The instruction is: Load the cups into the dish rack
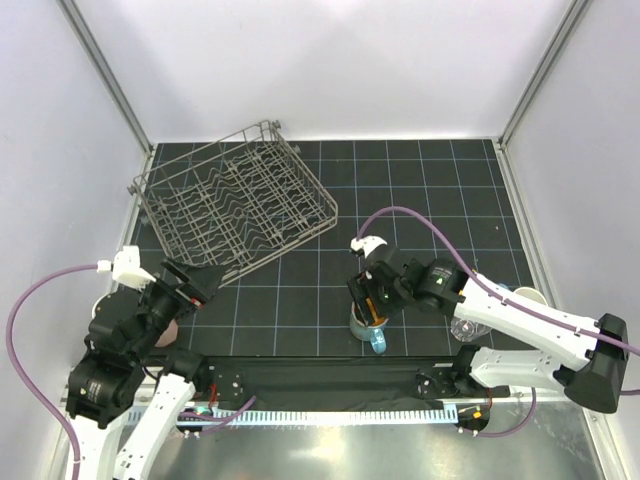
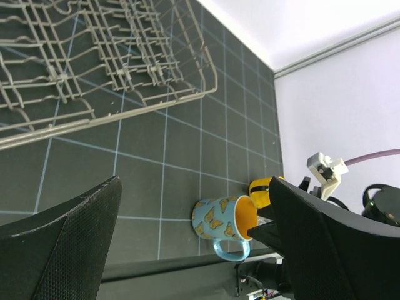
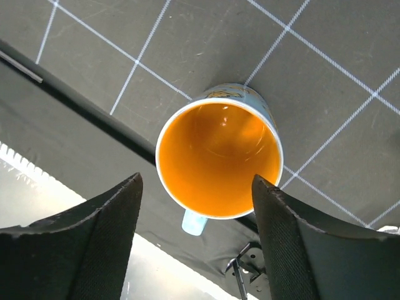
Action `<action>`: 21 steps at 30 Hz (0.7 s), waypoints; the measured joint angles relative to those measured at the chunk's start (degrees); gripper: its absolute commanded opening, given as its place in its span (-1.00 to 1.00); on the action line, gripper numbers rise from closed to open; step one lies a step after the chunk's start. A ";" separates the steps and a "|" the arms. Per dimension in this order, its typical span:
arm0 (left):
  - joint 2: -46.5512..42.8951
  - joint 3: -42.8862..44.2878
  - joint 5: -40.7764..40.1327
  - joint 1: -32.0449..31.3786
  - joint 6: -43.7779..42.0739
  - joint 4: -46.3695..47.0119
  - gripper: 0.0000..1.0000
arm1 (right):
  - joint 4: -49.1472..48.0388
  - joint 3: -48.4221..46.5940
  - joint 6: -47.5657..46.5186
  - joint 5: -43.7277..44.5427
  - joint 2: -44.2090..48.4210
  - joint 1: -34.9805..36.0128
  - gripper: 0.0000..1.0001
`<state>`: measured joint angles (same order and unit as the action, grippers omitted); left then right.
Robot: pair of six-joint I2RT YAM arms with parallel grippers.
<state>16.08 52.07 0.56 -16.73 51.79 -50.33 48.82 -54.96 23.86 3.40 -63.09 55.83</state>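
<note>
Blue mug point(image 3: 219, 159) probably just below right hand point(image 3: 195, 181)

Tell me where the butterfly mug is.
Top view: the butterfly mug stands upright on the mat, by its near edge, right of centre, directly below the open right claw; the dish rack lies far-left.

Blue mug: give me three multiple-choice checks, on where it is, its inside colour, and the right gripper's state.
1. Where is the blue mug? A in the dish rack; B upright on the black mat under the right gripper; C in the left gripper.
2. Its inside? A white; B green; C orange.
3. The right gripper? A open; B shut on the handle; C shut, empty.
Answers: B, the right wrist view looks down into it on the mat; C, the inside shows orange; A, the fingers stand apart, either side of the rim.
</note>
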 measured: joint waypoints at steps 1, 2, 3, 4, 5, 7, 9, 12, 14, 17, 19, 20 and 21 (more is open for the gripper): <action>0.46 0.00 0.07 0.00 -0.02 -0.33 0.91 | 0.00 0.00 0.68 1.01 -0.28 0.90 0.36; 0.83 0.00 0.15 0.00 -0.04 -0.59 0.90 | -0.09 0.00 1.36 1.86 -0.48 1.62 0.35; 1.09 0.00 0.20 0.00 -0.02 -0.76 0.89 | -0.20 0.00 2.01 2.54 -0.72 2.21 0.34; 1.20 0.00 0.31 0.00 0.00 -0.79 0.89 | -0.28 0.00 2.56 3.19 -0.96 2.78 0.32; 1.27 0.00 0.50 0.00 0.04 -0.76 0.88 | -0.46 0.00 3.15 3.80 -1.38 3.43 0.32; 1.27 0.00 0.92 0.00 0.11 -0.74 0.87 | -0.96 0.00 4.02 4.76 -2.62 4.90 0.31; 1.27 -0.02 1.27 0.00 0.26 -0.76 0.86 | -1.46 0.00 4.87 5.62 -4.39 6.43 0.31; 1.27 -0.02 1.62 0.00 0.31 -0.83 0.87 | -2.54 0.00 5.66 6.19 -7.28 8.09 0.24; 1.27 -0.02 1.62 0.00 0.28 -1.11 0.88 | -3.43 0.02 6.19 6.64 -8.87 8.59 0.15; 1.68 0.20 1.55 0.00 0.26 -2.43 0.98 | -5.31 0.37 6.73 7.58 -10.60 8.68 0.05; 2.58 0.50 1.40 0.00 0.31 -3.93 0.99 | -6.32 0.59 7.04 8.44 -11.65 8.68 0.03; 3.21 0.70 1.36 0.00 0.33 -4.68 0.99 | -6.80 0.59 7.17 8.85 -12.15 8.66 -0.01; 3.91 0.85 1.38 0.00 0.31 -5.18 0.99 | -7.21 0.59 7.32 9.09 -12.68 8.66 -0.05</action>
<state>19.99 52.93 1.93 -16.73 52.10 -55.51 41.60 -54.37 31.18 12.49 -75.77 64.49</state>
